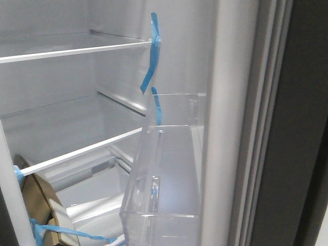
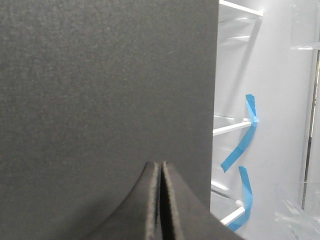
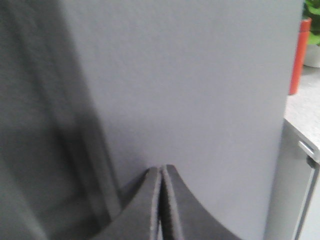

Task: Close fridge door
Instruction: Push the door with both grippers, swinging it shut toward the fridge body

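The fridge door (image 1: 230, 102) stands open at the right of the front view. Its white inside carries a clear plastic bin (image 1: 169, 169), a pale gasket (image 1: 264, 128) and a dark grey outer edge (image 1: 302, 154). Blue tape (image 1: 152, 56) hangs by the shelves. Neither gripper shows in the front view. My left gripper (image 2: 160, 165) is shut and empty, its tips close against a matte dark grey panel (image 2: 100, 85) beside the open fridge interior (image 2: 270, 125). My right gripper (image 3: 162, 169) is shut and empty, its tips close to a flat grey door face (image 3: 190, 85). I cannot tell whether either touches.
Glass shelves (image 1: 77, 51) cross the fridge interior, with a taped cardboard box (image 1: 36, 200) at the lower left. In the right wrist view a speckled counter (image 3: 300, 115) holds a red object (image 3: 300, 55) and a plant (image 3: 315, 35), above a light grey cabinet front (image 3: 290, 200).
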You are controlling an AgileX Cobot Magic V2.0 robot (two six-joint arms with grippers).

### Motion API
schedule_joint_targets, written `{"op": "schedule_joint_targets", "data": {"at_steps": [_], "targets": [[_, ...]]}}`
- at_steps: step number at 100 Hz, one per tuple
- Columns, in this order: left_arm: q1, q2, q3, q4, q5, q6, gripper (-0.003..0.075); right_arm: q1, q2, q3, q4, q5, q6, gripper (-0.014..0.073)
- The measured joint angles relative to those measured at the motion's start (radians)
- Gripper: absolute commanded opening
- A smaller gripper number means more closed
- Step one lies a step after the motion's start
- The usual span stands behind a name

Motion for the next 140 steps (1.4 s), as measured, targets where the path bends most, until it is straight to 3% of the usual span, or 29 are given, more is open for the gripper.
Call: {"op": "schedule_joint_targets", "data": {"at_steps": [50,103,140], "targets": [[0.0,0.0,0.0,0.0,0.0,0.0,-0.002,0.101,0.115,-0.043,0.037,0.003,-0.068,-0.0044],[0.0,0.0,0.0,0.0,0.0,0.0,-0.002,0.258,0.433,-0.231,0.046,-0.086,-0.121,-0.0044],[0.0,0.0,0.0,0.0,0.0,0.0,-0.002,0.268,0.664,-0.4,0.048,-0.14,-0.135,-0.0045]]}}
